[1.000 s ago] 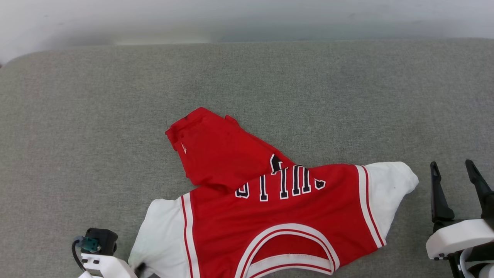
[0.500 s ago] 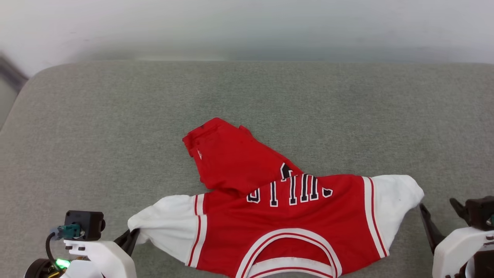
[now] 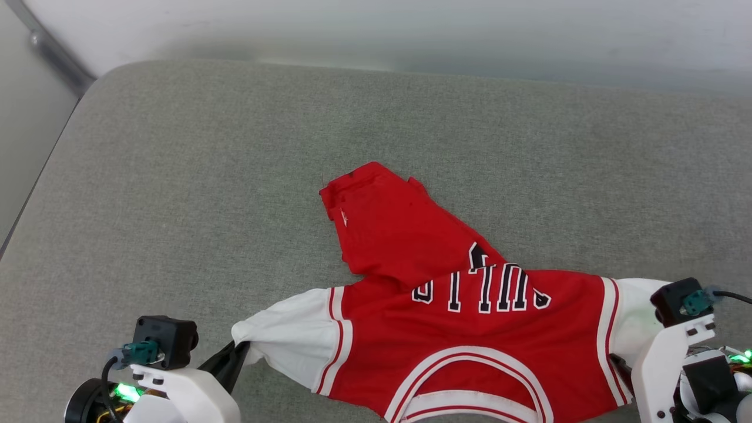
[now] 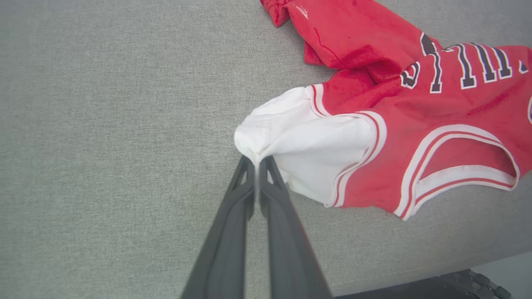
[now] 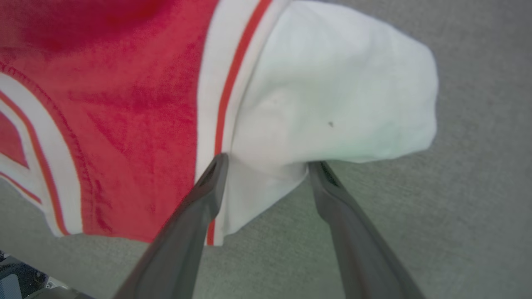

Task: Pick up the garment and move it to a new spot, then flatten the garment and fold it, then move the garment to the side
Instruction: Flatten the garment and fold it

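Pinching the garment point(image 3: 470, 335) by the tip of its left sleeve point(image 4: 291, 133), my left gripper point(image 4: 255, 160) has both dark fingers pressed together with a fold of white cloth caught between them. My right gripper point(image 5: 268, 164) is spread wide. Its fingers stand on either side of a flap at the near edge of the right sleeve point(image 5: 341, 91), one tip over the red-and-white stripe trim and the other at the sleeve's rim, with nothing clamped.

The garment lies front side up on the grey fabric surface point(image 3: 176, 176), in the near right part of it as my head camera sees it. Its long axis runs sleeve to sleeve, across me from left to right, with the left sleeve drawn out toward my left gripper. The collar point(image 3: 470, 382) points toward me at the bottom edge of the head view, so the black block letters point(image 3: 482, 291) on the chest read upside down. Beyond the letters the red body is doubled over into a narrower lobe that slants away from me and to the left, its hem end point(image 3: 352, 188) farthest from me.
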You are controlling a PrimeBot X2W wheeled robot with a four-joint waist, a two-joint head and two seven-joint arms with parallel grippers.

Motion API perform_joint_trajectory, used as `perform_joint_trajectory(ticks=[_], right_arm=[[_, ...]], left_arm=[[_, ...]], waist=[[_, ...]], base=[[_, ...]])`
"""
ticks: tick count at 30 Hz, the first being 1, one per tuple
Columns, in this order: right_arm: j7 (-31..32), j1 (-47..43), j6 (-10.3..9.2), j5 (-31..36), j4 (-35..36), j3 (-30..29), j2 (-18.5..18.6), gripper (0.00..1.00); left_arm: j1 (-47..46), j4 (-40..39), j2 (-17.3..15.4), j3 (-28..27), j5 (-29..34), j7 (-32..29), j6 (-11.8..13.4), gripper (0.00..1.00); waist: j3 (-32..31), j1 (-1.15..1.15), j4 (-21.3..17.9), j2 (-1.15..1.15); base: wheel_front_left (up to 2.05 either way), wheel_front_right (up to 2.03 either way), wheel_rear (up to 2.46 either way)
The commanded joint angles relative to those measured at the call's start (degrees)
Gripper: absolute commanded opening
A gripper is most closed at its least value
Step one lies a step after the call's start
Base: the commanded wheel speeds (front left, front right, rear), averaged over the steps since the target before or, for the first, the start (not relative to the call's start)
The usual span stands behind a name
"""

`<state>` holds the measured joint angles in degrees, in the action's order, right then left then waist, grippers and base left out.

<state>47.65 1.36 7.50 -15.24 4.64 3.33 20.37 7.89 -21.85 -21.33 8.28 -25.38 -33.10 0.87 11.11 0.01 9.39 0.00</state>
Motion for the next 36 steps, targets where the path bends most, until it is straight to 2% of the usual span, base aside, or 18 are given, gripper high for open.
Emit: perform_joint_trajectory(ticks=[1,11,12,13,18,26,36], right_arm=[[0.41,0.82,-0.02,-0.33,-0.61,0.45,-0.03,1.00],[1.46,1.16,0.09,-1.40,-8.36,7.14,0.06,1.00],[1.68,0.74,0.16,-1.72,-8.92,8.12,0.16,0.40],[1.64,0.50,0.22,-2.23,-9.43,8.56,0.06,0.00],[-0.42,0.67,0.05,-3.17,-9.52,7.48,1.66,0.00],[-4.97,2.58,-0.03,-7.31,-1.92,4.20,4.71,0.00],[-4.12,8.13,-0.04,-12.80,10.33,-0.84,13.48,0.00]], left_arm=[[-0.73,-0.13,0.11,0.17,0.10,0.19,-0.20,0.00],[-2.11,1.27,0.39,1.58,0.01,0.77,-0.92,0.00],[-2.25,1.43,0.38,1.65,-0.04,0.80,-0.98,0.00],[-2.33,1.60,0.34,1.71,-0.09,0.80,-0.95,0.00],[-1.93,2.20,-0.16,1.53,-0.49,0.91,-1.17,0.00],[-1.90,-0.84,-1.50,-0.46,-2.27,2.67,-2.65,0.00],[-7.53,-8.20,-6.95,-5.78,-1.49,3.41,-3.66,0.00]], waist=[[0.82,-0.01,0.77,0.00],[2.91,-0.01,2.44,0.00],[2.92,-0.01,2.49,0.00],[2.85,-0.01,2.49,0.00],[1.43,-0.01,1.82,0.00],[-3.11,-0.01,-0.67,0.00],[-8.28,-0.01,-4.29,0.00]], base=[[0.00,0.00,0.00],[0.00,0.00,0.00],[0.00,0.00,0.00],[0.00,0.00,0.00],[0.00,0.00,0.00],[0.00,0.00,0.00],[0.00,0.00,0.00]])
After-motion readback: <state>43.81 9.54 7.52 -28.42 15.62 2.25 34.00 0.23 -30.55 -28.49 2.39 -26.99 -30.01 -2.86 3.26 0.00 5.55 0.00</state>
